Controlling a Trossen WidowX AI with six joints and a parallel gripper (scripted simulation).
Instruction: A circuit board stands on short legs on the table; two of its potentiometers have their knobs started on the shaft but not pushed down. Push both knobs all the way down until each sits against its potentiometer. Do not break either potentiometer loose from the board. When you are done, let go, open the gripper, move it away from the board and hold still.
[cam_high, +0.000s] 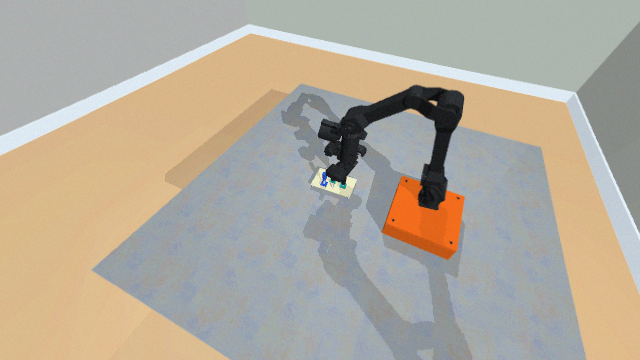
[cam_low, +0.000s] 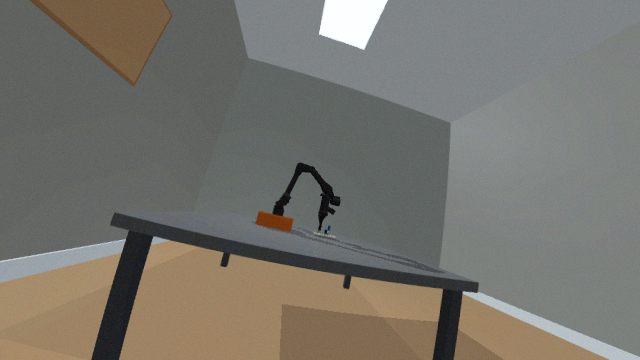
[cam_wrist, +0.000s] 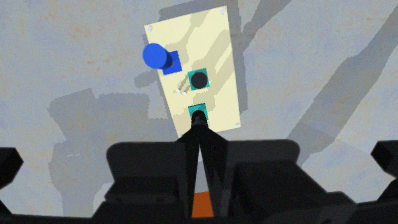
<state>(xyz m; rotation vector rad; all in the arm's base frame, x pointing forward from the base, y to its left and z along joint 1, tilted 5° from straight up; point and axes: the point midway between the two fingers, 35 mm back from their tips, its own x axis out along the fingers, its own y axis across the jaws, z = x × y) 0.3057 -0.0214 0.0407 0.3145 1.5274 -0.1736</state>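
So the black parallel-jaw gripper (cam_wrist: 199, 121) has its fingers pinched fully together with nothing between them, tips pointing down right over the near black knob (cam_wrist: 198, 115) on its teal potentiometer. The cream rectangular circuit board (cam_wrist: 220, 45) sits on the grey mottled table top (cam_wrist: 75, 50). The second black knob (cam_wrist: 199, 80) is mid-board, and a blue round knob (cam_wrist: 155, 56) is beside it.

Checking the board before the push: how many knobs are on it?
3: a blue knob at the far left, a black knob mid-board, and another black knob at the near edge under the shut gripper.
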